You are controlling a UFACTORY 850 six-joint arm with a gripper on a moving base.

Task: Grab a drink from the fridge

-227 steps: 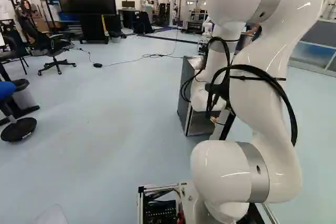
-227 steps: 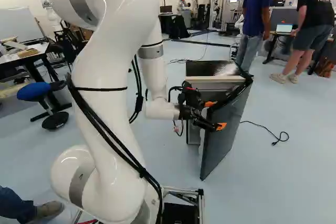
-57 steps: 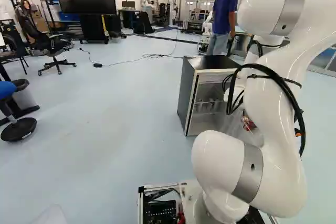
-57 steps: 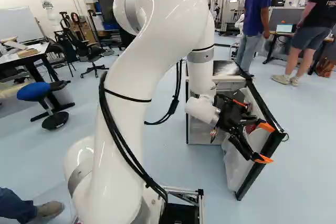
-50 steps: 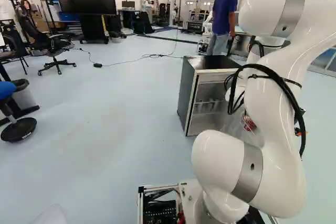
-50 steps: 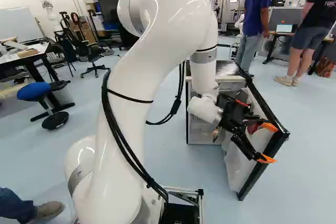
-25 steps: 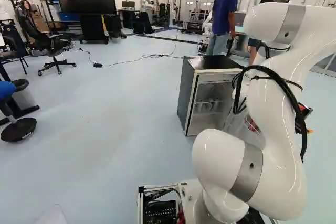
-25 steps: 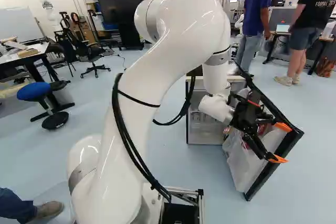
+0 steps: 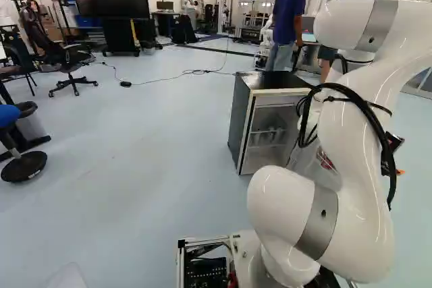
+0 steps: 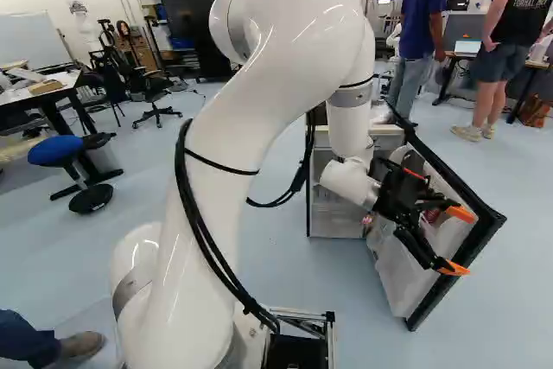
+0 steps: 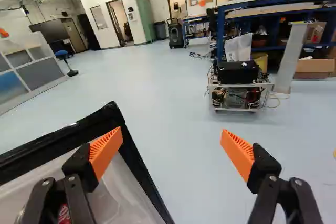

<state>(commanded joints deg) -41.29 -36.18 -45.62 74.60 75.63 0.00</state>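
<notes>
Your fridge (image 9: pixel 241 123) is standing open, its door (image 10: pixel 486 235) swung out from the front toward the right of the right base view, with the black edge facing away from the cabinet. The pincer (image 10: pixel 457 241) is at that door, on its inner side, its two fingers spread wide apart and nothing between them, so you have hold of nothing. In the wrist view, one orange pad (image 11: pixel 106 150) lies over the door's black rim, though you can't tell whether it touches; the other is out past the rim, over the floor (image 11: pixel 173 103). As for your drinks, a red can (image 11: pixel 64 214) shows in part in the fridge door's clear bin (image 11: pixel 118 195), just beside the finger nearer the door; the rest of it is hidden. Inside the fridge cabinet you can also see some pale containers (image 9: pixel 270 135) on a rack, too small to name. Your arm (image 10: pixel 285 84) rises in front of the fridge and reaches over to the door. Beyond the fridge, a laptop (image 10: pixel 467 47) sits open on a surface (image 10: pixel 534 64).
</notes>
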